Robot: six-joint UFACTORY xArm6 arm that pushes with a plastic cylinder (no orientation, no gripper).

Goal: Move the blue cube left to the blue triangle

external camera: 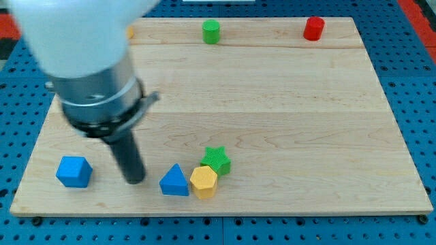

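The blue cube lies near the board's bottom left corner. The blue triangle lies to its right, along the view's bottom edge of the board. My tip rests on the board between them, closer to the triangle, touching neither. The large arm body above the rod covers the board's upper left part.
A yellow hexagonal block touches the blue triangle's right side, with a green star just above it. A green cylinder and a red cylinder stand at the top edge. A yellow-orange block peeks out beside the arm. The wooden board sits on blue pegboard.
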